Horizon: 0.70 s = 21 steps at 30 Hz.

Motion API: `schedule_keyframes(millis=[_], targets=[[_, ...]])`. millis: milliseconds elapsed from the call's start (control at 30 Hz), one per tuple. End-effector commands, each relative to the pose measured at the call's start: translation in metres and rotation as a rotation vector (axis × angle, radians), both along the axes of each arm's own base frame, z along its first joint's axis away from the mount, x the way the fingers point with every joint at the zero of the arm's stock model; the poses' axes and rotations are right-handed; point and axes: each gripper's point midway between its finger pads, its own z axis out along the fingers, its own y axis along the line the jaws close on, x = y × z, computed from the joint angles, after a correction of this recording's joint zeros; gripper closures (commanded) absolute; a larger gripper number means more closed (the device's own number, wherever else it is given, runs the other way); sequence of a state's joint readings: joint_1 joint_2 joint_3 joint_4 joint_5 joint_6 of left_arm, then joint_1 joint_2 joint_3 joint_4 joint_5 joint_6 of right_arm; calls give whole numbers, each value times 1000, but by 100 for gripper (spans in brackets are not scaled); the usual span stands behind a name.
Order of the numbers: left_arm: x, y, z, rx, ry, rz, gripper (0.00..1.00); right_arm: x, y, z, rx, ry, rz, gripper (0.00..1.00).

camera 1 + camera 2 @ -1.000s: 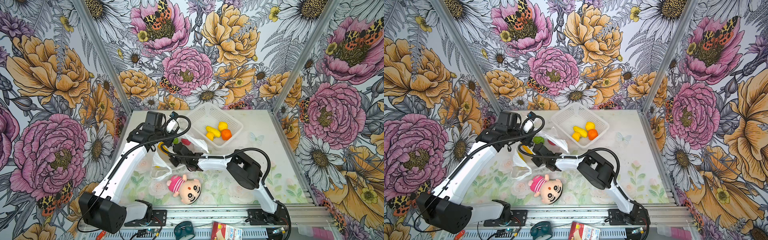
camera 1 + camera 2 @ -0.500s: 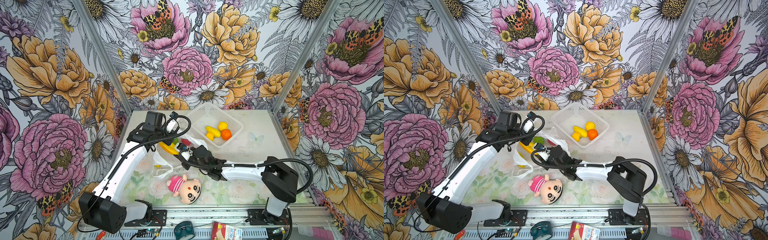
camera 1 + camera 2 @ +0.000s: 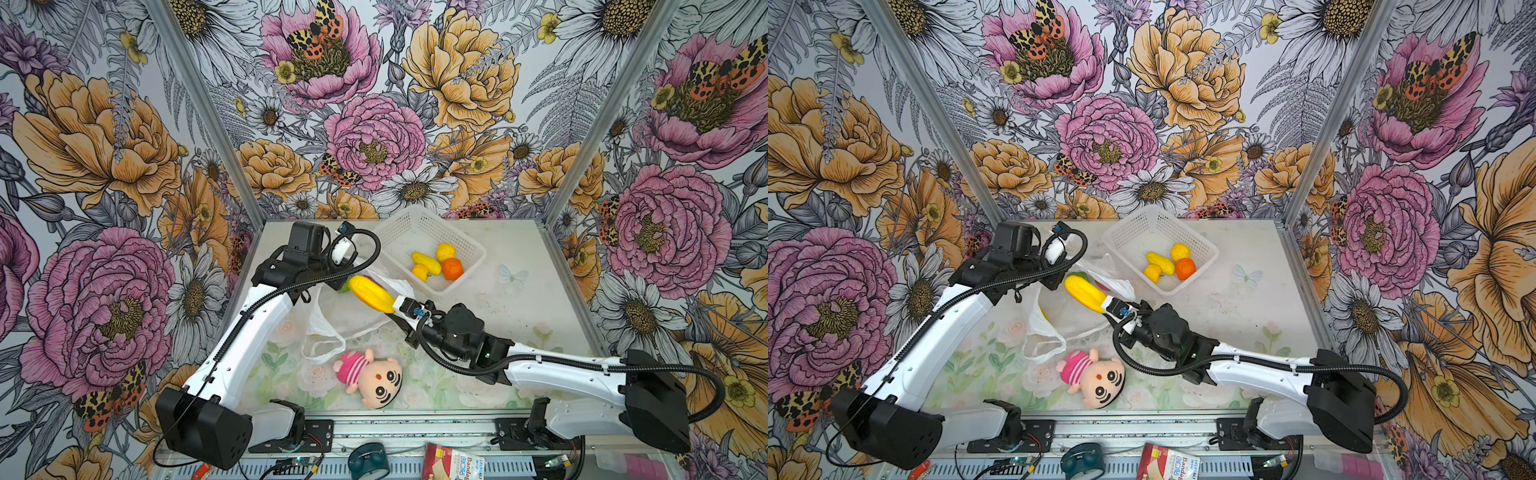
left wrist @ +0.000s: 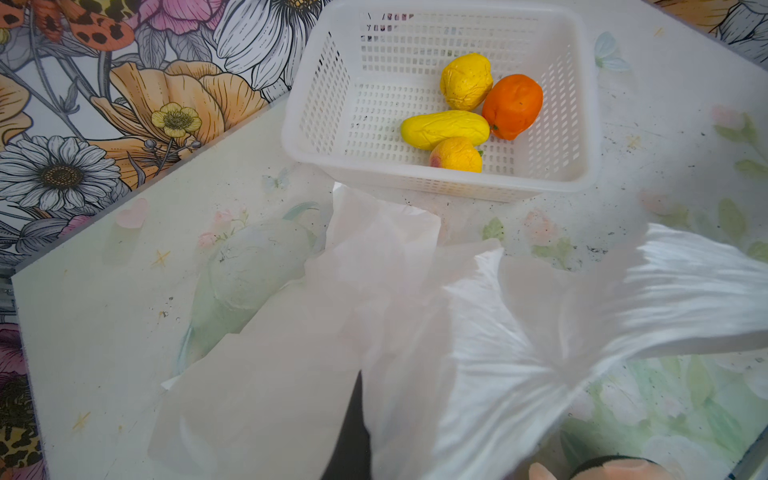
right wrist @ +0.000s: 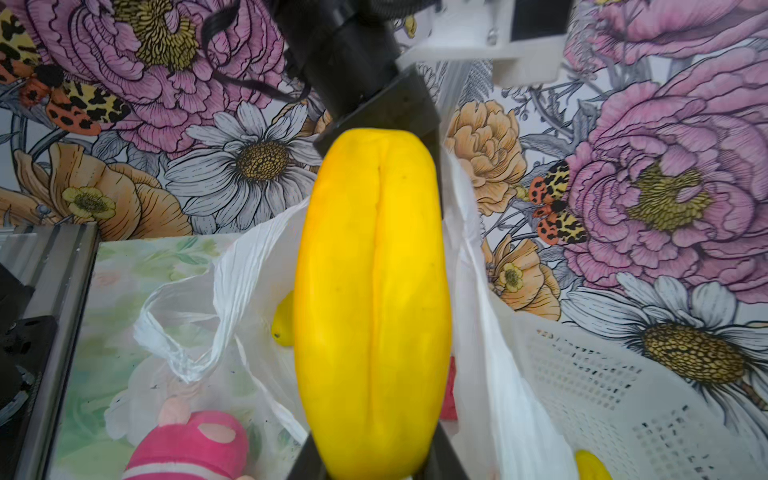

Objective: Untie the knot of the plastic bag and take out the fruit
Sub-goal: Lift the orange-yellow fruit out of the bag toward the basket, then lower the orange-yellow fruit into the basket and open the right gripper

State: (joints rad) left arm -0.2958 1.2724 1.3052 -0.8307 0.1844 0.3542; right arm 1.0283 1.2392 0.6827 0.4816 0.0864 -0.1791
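In both top views the right gripper [image 3: 392, 306] is seen clamped on one end of a long yellow fruit [image 3: 370, 292], which is held up over the plastic bag [image 3: 353, 318] on the table [image 3: 519, 299], near the white basket [image 3: 401, 235]. The left gripper [image 3: 331, 284] is pressed together on the bag's edge.

Left wrist: crinkly film is bunched right up close, and four fruits [image 4: 444, 129] are seen in the basket.

Right wrist: the long yellow fruit is pinched between the jaws, and a small yellow fruit [image 5: 282, 326] is spotted inside the bag.
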Motion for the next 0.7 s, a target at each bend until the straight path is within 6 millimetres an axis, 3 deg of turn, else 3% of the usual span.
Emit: schedule_keyframes(millis=[0,233,367,533,667], targets=[[0,3,2,-1,-1,9,100,23,-40,49,154,-95,-154,96],[0,3,2,-3,-1,6,100,71,-105,50,307,-19,-325,95],[0,3,3,-4,-1,5,100,109,-121,36,328,77,-435,93],[-1,2,2,-3,0,3,100,173,-131,-2,257,274,-600,92],[0,3,2,-5,-1,3,100,220,-130,-48,132,467,-692,95]])
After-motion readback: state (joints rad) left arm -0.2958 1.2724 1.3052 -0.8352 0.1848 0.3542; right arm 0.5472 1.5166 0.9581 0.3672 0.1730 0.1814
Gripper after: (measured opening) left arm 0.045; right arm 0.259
